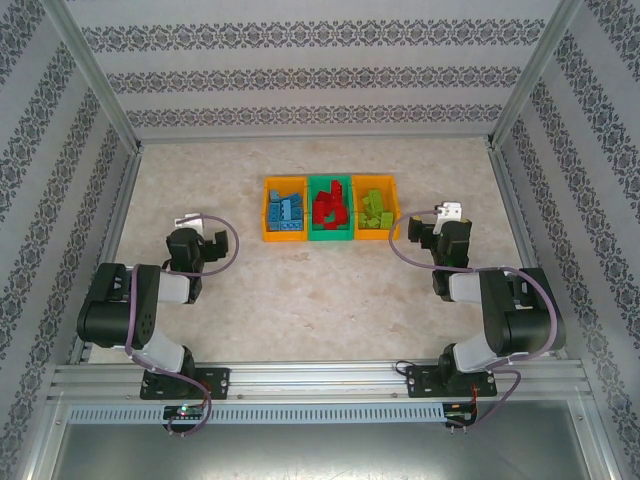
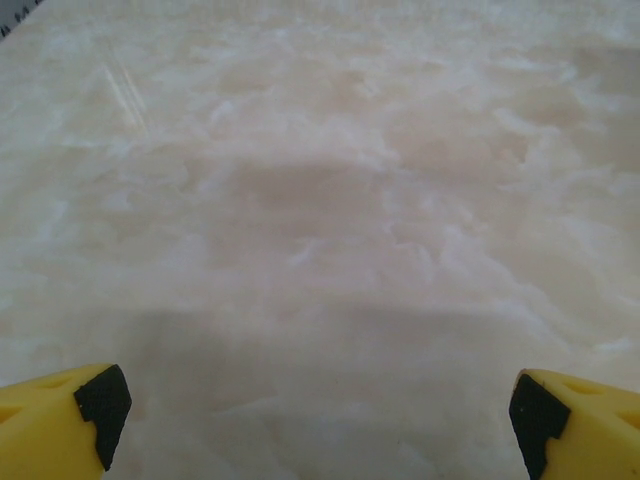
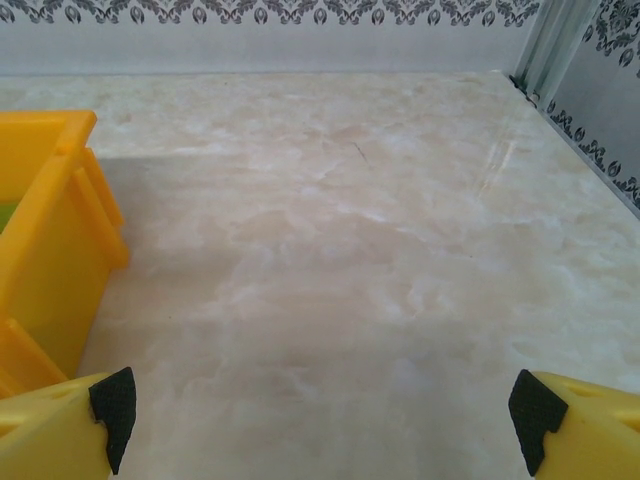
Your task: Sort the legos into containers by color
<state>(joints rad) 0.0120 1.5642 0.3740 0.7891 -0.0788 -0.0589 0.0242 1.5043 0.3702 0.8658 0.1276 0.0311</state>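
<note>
You seem done: your left pincer (image 1: 193, 221) and right pincer (image 1: 449, 212) both gape wide, holding nothing, while between them the legos (image 1: 330, 208) lie colour-sorted in the containers (image 1: 283, 238), none apparently left.

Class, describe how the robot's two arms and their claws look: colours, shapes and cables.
Both the left arm and the right arm are chunky black links with pale grey joint sections. A thin purplish cable loops along each. The left claw and right claw have yellow fingers tipped with black pads. From above, the claw ends look black.
</note>
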